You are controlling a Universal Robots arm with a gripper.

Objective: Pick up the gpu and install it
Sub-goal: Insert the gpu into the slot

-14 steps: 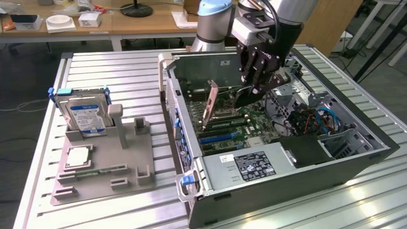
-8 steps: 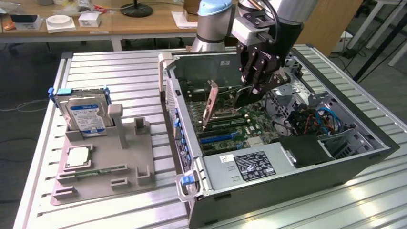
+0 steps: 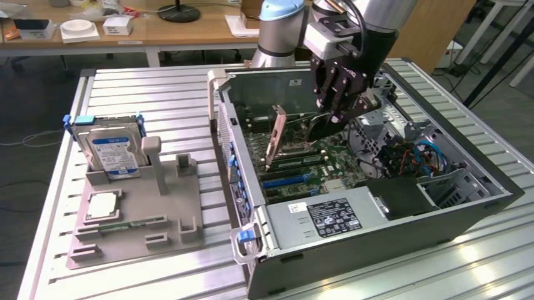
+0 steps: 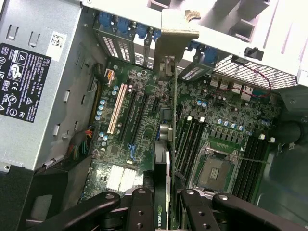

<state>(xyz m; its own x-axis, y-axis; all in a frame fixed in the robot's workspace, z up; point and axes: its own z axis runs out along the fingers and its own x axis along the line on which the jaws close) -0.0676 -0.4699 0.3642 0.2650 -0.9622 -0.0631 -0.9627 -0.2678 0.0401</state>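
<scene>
Gripper (image 3: 338, 115) (image 4: 166, 211): inside the open computer case (image 3: 467, 212), fingers (image 4: 140, 211) clamped on the gpu (image 3: 317, 130) (image 4: 162, 187), one on each face.

Slotted aluminium table (image 3: 150, 94): carries the case, which lies on its side with the open face upward.

Grey fixture block (image 3: 142, 212): on the table, outside the case, toward the exterior view's left of it and apart from it.

Power supply (image 3: 326, 219) (image 4: 29, 82): inside the case, at the end nearest the exterior camera, black label facing up.

Motherboard (image 3: 326, 165) (image 4: 216, 110): on the case floor, just past the power supply.

Gpu: held on edge inside the case, over the motherboard. In the wrist view it is seen edge-on, running from the fingers toward the case's slotted rear wall. Its metal bracket (image 3: 276, 134) (image 4: 173, 43) is at the rear-wall end. Cannot tell whether its lower edge touches a slot.

Hard drive (image 3: 112, 153): upright in the fixture, at the end farthest from the exterior camera, blue-white label showing, well apart from the case.

CPU socket (image 4: 219, 166): on the motherboard, beside the held card, with memory slots on both sides of it.

White expansion slot (image 4: 115, 108): on the motherboard, between the card and the power supply.

Green memory stick (image 3: 129, 224): flat in the fixture, outside the case.
</scene>
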